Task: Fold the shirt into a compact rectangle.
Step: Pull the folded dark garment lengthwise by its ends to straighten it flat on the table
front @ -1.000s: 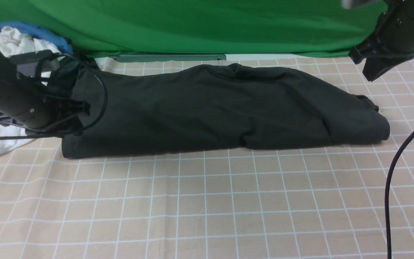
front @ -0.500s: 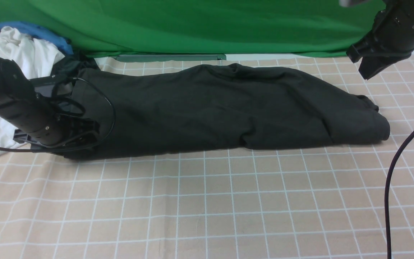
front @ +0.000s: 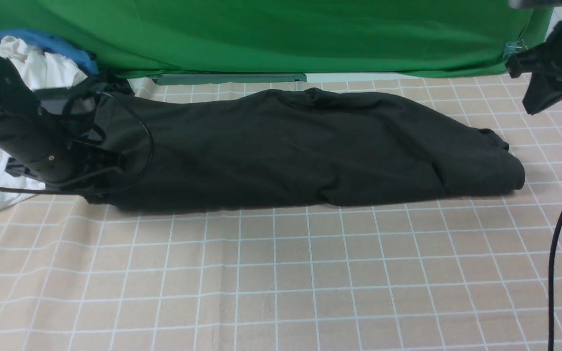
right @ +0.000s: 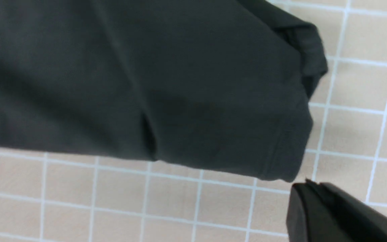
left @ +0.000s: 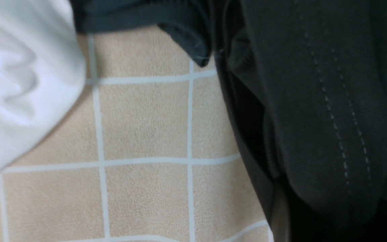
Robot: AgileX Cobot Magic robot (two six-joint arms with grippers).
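Observation:
The black shirt (front: 300, 146) lies folded into a long band across the checked table. My left gripper (front: 103, 168) is low at the shirt's left end. In the left wrist view the stitched hem (left: 328, 111) runs down into the dark jaws, which are shut on that fabric. My right gripper (front: 537, 100) hangs above the table, up and to the right of the shirt's right end, touching nothing. The right wrist view shows its fingertips (right: 306, 190) pressed together just off the rounded end of the shirt (right: 180, 84).
White clothes (front: 32, 68) and a blue garment (front: 42, 39) are piled at the back left, beside a dark teal garment (left: 139, 13). A green backdrop (front: 261, 34) closes the far side. A black cable (front: 554, 243) hangs at the right.
My left gripper came down onto the shirt's left end and closed on the hem. The right arm drew away to the right. The shirt's right end slid slightly left.

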